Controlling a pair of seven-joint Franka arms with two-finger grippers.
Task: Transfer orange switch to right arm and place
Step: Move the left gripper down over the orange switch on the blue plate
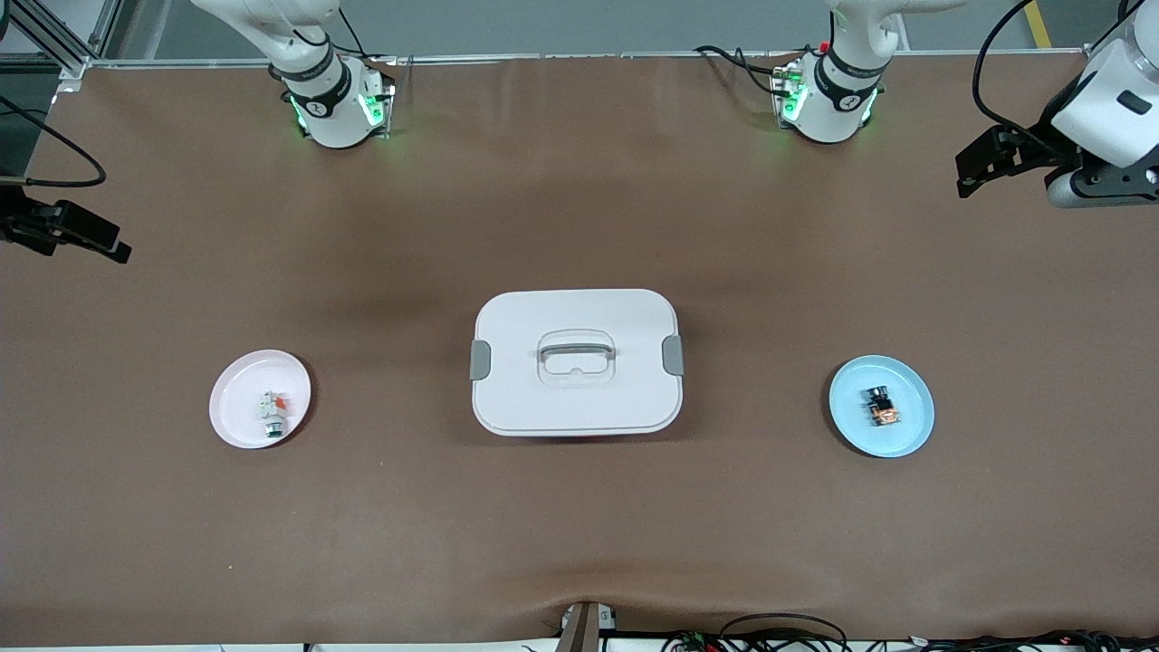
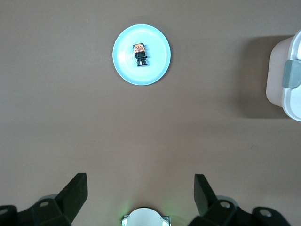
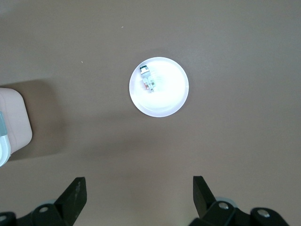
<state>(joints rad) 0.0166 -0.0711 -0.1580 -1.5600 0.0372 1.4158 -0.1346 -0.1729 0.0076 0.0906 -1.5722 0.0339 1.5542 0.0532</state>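
The brown tabletop (image 1: 579, 534) stretched wide under both of my arms. At its middle sat the white lidded box (image 1: 577, 360), lid closed, with grey clasps at either end and a recessed handle on top.

My left arm (image 1: 1109, 100) hung high over the tabletop's edge at its own end, and my right arm waited likewise over its end, where only the dark tip of it showed in the front view. My left pincer (image 2: 140, 197) was released, its two black fingers (image 2: 75, 193) spread wide with nothing between them; it hovered over bare tabletop well apart from the blue plate. My right pincer (image 3: 138, 197) was released too, fingers equally wide and empty, over bare tabletop near the white plate.

The blue plate (image 1: 910, 430) lay toward the left arm's end, well apart from the box. The white plate (image 1: 237, 412) lay toward the right arm's end, about as near to the front camera as the blue one.

On the blue plate, close to its centre, rested the orange switch (image 1: 881, 406) (a tiny black body lying on its side, coppery bits at one end). On the white plate lay a small white-grey part (image 1: 273, 415) with a red tab.
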